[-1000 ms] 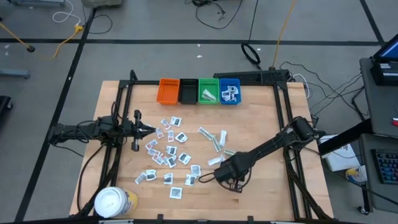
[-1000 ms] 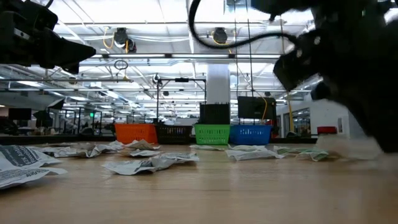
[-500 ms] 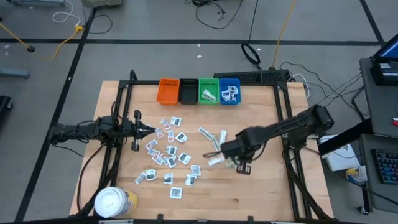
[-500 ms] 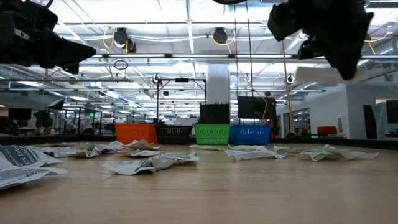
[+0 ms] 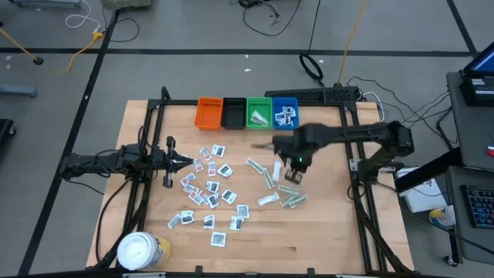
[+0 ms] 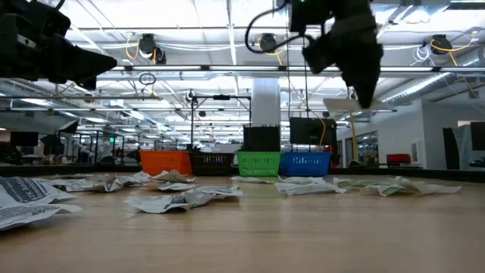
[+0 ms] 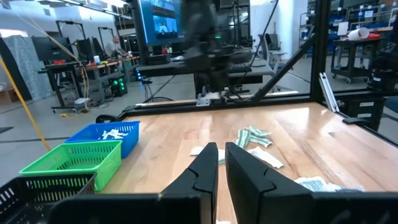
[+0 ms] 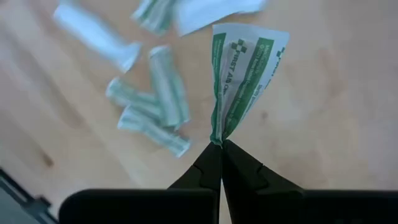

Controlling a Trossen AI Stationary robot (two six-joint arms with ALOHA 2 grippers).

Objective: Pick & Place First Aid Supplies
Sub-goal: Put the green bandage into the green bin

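Observation:
White sachets (image 5: 210,185) lie scattered on the wooden table left of the middle. Pale green-white strip wrappers (image 5: 287,197) lie right of the middle. My right gripper (image 5: 297,161) hangs high over the table near those strips, pointing down, shut on one green-white strip wrapper (image 8: 239,74). That wrapper also shows in the low view (image 6: 345,104). My left gripper (image 5: 185,161) waits level at the table's left side, shut, with nothing in it (image 7: 221,163). My right gripper pinches the strip wrapper by one crumpled end (image 8: 216,140) between its two fingertips, coming from above and pointing down. The wrapper hangs below the fingers, fanning out wider toward its free end (image 8: 249,37), lifted clear of the table.
At the far edge stand an orange bin (image 5: 208,113), a black bin (image 5: 233,113), a green bin (image 5: 258,113) holding strips and a blue bin (image 5: 285,113) holding sachets. A white-lidded yellow tub (image 5: 141,251) stands at the near left corner.
My right gripper has risen from the table near the front and swung toward the far edge and the bins, rolling a little. The strip wrapper has come up with it, lifted clear of the table.

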